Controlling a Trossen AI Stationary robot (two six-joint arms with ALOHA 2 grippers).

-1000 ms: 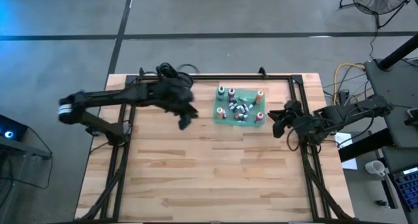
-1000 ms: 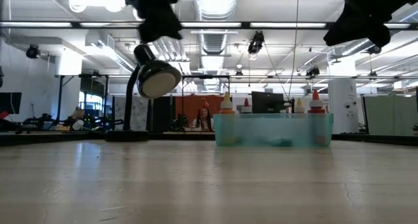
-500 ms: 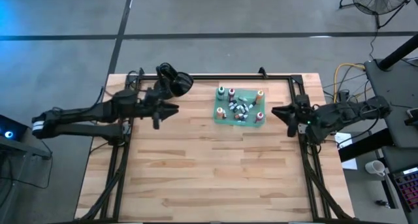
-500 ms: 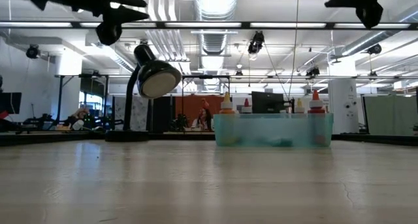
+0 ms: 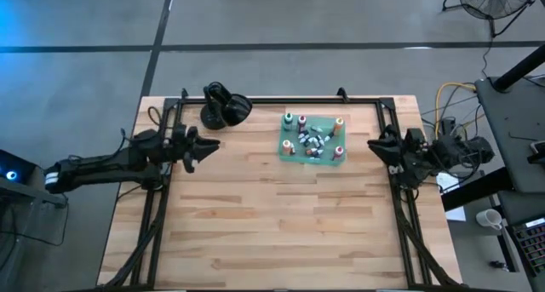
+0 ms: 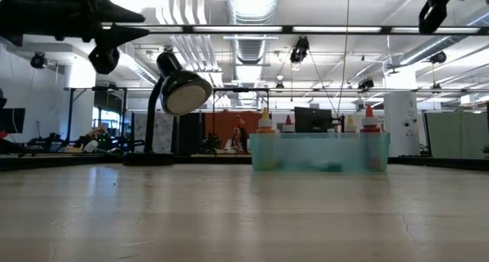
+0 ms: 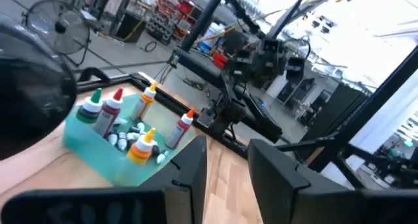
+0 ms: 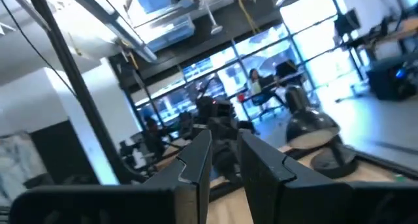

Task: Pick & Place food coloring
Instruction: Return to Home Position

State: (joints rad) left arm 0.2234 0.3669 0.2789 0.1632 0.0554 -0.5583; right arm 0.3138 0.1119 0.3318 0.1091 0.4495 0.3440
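The food coloring bottles (image 5: pixel 312 140) stand and lie in a teal tray (image 5: pixel 330 159) at the table's far middle. Those standing have green, red and orange caps (image 7: pixel 112 109). Small ones lie between them (image 7: pixel 124 136). In the low view the tray (image 6: pixel 319 152) shows with orange tips above its wall. My left gripper (image 5: pixel 203 146) hangs over the table's left part, open by a narrow gap, pointing level at the tray (image 7: pixel 225 178). My right gripper (image 5: pixel 376 145) is at the table's right edge, held high, open by a narrow gap (image 8: pixel 225 168). Neither touches anything.
A black desk lamp (image 5: pixel 223 109) stands at the far edge, left of the tray; its head (image 6: pixel 182 92) shows in the low view. A dark metal frame (image 5: pixel 162 198) runs along the table's sides. Bare wood (image 5: pixel 281 215) lies on the near half.
Both arms have drawn back from the tray and risen. My left gripper moved from beside the lamp toward the table's left edge and tipped from pointing down to level. My right gripper moved toward the right edge. The bottles and tray stayed where they were.
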